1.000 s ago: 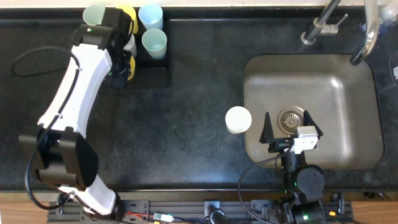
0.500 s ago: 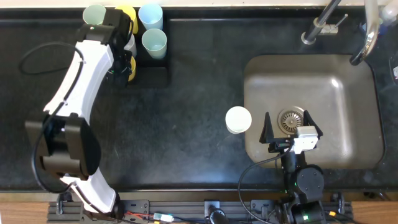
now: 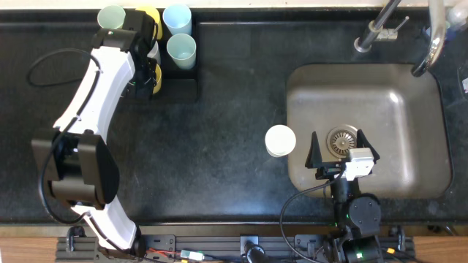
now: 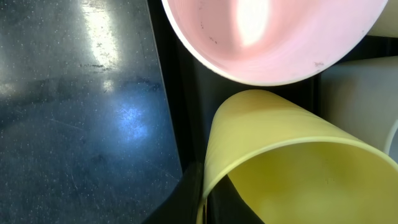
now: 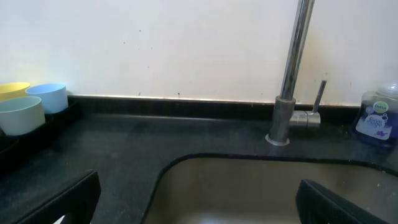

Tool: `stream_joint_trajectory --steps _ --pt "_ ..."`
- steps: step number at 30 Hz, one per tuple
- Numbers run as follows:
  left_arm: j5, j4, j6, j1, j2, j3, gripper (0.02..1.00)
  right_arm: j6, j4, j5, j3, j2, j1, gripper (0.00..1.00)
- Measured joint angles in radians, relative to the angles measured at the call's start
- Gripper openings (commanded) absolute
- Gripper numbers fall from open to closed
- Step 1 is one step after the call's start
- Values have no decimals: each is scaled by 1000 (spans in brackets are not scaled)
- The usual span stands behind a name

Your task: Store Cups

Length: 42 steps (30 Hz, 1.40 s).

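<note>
1. Left gripper (image 4: 204,202) is sitting over the black rack (image 3: 183,88) at the back-left of the counter (image 3: 219,146). Its fingers are clamping the wall of the yellow cup (image 4: 292,168), one finger outside the rim and the other inside.
2. The yellow cup's mouth is facing the wrist camera, and it is standing just beside the pink cup (image 4: 280,43) (touching or not: cannot tell). The rack's black base is showing between and beside them.
3. Blue cup (image 3: 177,17) and teal cup (image 3: 181,49) are standing upright in the rack, the teal one in front of the blue. A second yellow cup (image 3: 150,13) is sitting next to the blue one, partly under the left arm's wrist. A green cup (image 3: 111,16) is standing on the arm's far side.
4. White cup (image 3: 280,140) is standing on the counter just beside the left rim of the sink (image 3: 409,95), well apart from the rack (mouth up or down: cannot tell).
5. Right gripper (image 3: 341,152) is hanging over the sink near the drain (image 3: 342,139), with its fingers spread wide and nothing between them.
6. Tap (image 5: 292,74) is rising behind the sink, and a soap bottle (image 5: 376,118) is standing near it at the wall.
</note>
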Motion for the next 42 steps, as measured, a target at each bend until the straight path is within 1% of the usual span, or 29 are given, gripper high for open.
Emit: stream_joint_trajectory --steps 6,17,20,22,23,24,26,27,28,30,32,34,37,39,42 --pt "0 -1 0 0 0 0 126 0 0 0 0 0 0 998" --pt "0 -8 0 0 0 0 143 0 0 0 0 0 0 996" --pt "0 -8 0 0 0 0 185 0 0 0 0 0 0 998" --pt "0 -8 0 0 0 0 242 0 1 0 0 0 0 998" --pt "0 -8 0 0 0 0 329 1 0 0 0 0 0 996" --pt "4 -8 1 0 0 0 360 0 0 0 0 0 0 998" --pt "8 -6 4 0 0 0 496 0 0 0 0 0 0 998" --pt "10 -6 7 0 -2 0 612 0 0 0 0 0 0 996" --pt "11 -3 16 0 -9 -2 695 0 0 0 0 0 0 996" --pt "10 26 28 0 -48 -23 803 0 0 0 0 0 0 998" --pt "2 121 60 0 -131 -76 897 0 0 0 0 0 0 996" --pt "-20 292 126 0 -266 -148 928 0 1 0 0 0 0 996" --pt "-38 595 275 3 -460 -282 934 0 1 0 0 0 0 996" --pt "-44 785 416 12 -583 -371 934 0 0 0 0 0 0 998" --pt "-40 998 689 28 -745 -495 952 0 1 0 0 0 0 998"
